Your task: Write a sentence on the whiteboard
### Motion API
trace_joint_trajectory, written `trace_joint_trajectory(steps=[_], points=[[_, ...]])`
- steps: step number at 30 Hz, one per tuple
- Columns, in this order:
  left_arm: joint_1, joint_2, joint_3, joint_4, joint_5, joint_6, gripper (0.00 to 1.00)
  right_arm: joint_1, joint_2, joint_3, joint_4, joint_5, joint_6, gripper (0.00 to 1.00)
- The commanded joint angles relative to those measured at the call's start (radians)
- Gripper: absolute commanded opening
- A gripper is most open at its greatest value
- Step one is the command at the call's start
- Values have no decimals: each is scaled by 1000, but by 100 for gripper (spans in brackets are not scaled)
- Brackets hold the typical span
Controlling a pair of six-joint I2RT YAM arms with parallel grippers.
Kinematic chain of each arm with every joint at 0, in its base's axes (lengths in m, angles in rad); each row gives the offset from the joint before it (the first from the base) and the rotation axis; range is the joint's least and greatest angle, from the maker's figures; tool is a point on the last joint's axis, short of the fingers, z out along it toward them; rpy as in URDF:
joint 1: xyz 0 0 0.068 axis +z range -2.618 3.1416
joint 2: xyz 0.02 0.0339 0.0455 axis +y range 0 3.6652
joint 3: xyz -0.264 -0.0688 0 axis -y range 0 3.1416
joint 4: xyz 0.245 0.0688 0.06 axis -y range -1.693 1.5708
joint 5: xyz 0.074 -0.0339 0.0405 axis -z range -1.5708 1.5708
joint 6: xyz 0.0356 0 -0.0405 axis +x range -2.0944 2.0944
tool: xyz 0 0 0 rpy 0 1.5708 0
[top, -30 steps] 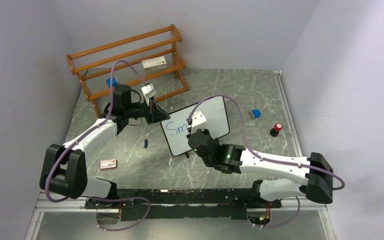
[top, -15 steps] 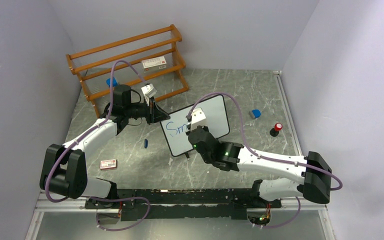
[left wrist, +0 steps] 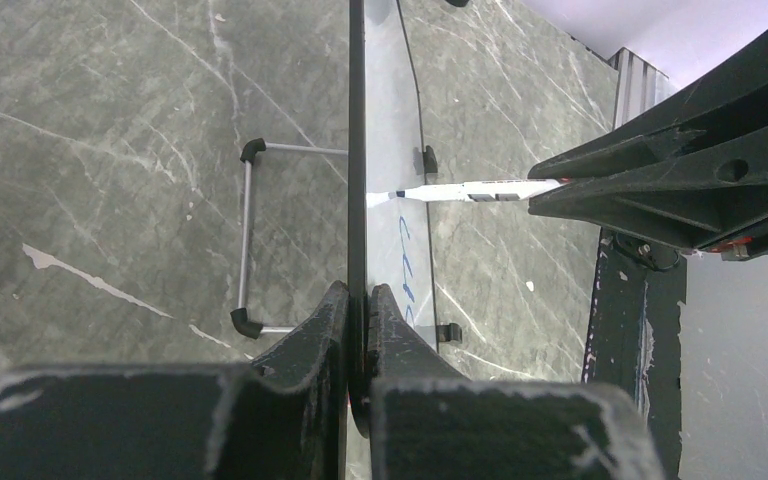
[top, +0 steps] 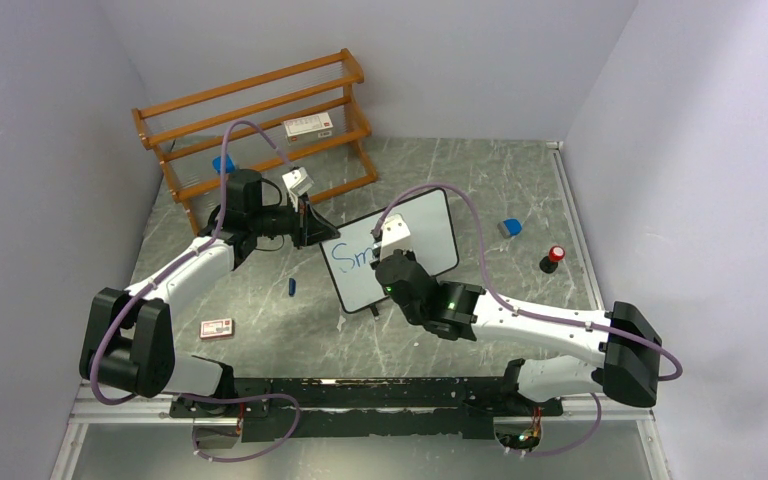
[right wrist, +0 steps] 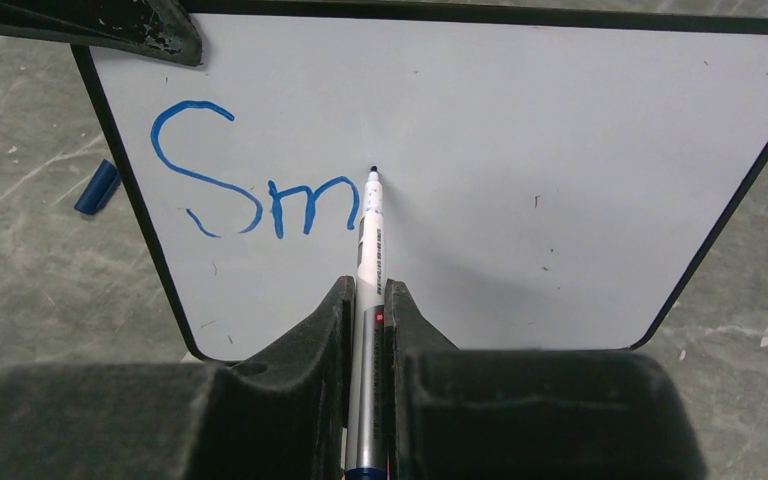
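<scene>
left gripper [left wrist: 358, 296] clamped on whiteboard [left wrist: 356, 150] edge, board seen edge-on, upright | marker [left wrist: 470, 190] tip touching board face, held by right gripper [left wrist: 548, 192] | blue writing [left wrist: 407, 262] below tip | wire stand [left wrist: 247, 240] behind board | grey marble table [left wrist: 110, 150]

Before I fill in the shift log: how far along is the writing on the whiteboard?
Done: of the sentence, only a blue "Sm" stands on the whiteboard. In hand: the left gripper is shut on the board's edge, steadying it, and the right gripper is shut on the marker, tip at the board just right of the m. Left: every remaining letter; most of the board is blank.
</scene>
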Motion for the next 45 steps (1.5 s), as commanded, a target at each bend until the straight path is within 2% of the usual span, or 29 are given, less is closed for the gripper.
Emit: trace_joint_trajectory(steps=[1, 12, 45], points=[[6, -11, 14, -22, 19, 60, 5, -14, -12, -7, -12, 5, 22, 0], [6, -6, 20, -38, 6, 65, 5, -15, -79, -33, -46, -5, 35, 0], [7, 0, 20, -32, 18, 60, 5, -16, -3, -5, 12, -24, 19, 0]])
